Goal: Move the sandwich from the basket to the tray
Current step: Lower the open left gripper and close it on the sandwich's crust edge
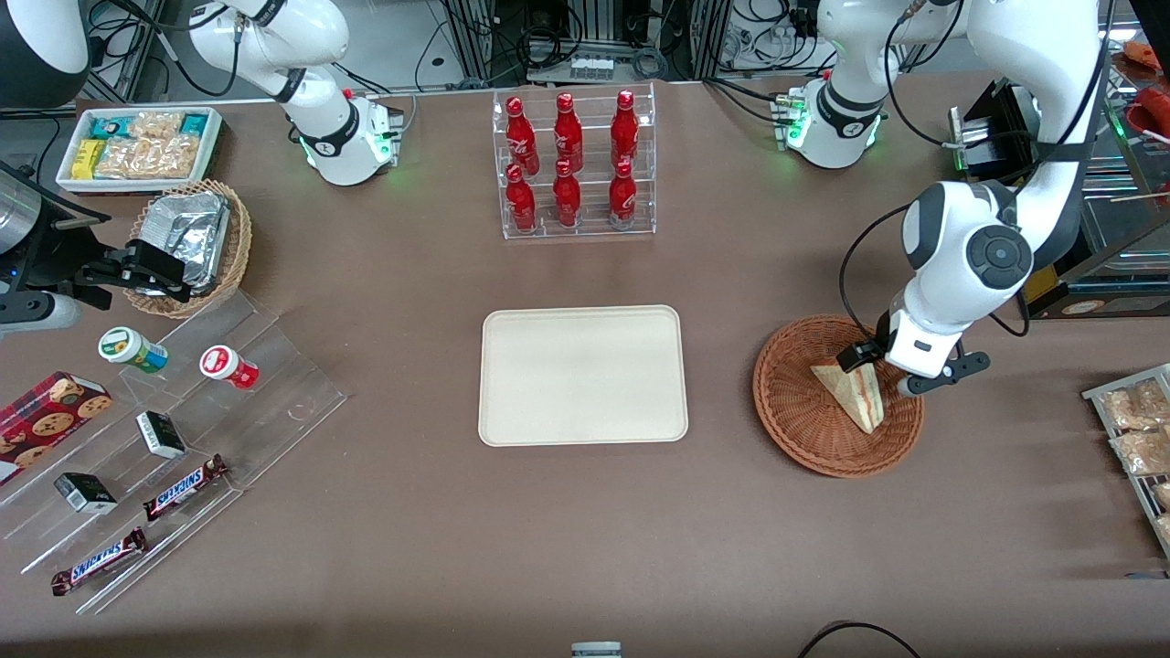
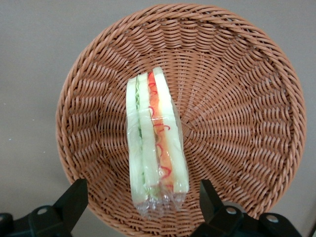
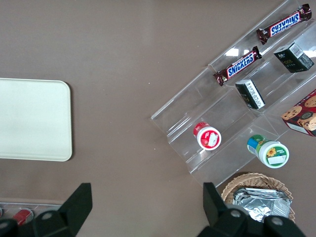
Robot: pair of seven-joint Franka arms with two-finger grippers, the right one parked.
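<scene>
The sandwich, a plastic-wrapped wedge with red, orange and green layers along its edge, lies in the round reddish-brown wicker basket toward the working arm's end of the table. My left gripper hangs open just above the basket. Its fingers stand one on each side of the sandwich's wide end, apart from it. The cream tray lies flat at the table's middle with nothing on it.
A clear rack of red bottles stands farther from the front camera than the tray. A clear stepped stand with snacks, a tan basket of foil containers and a white bin of packets sit toward the parked arm's end. More packets lie beside the basket.
</scene>
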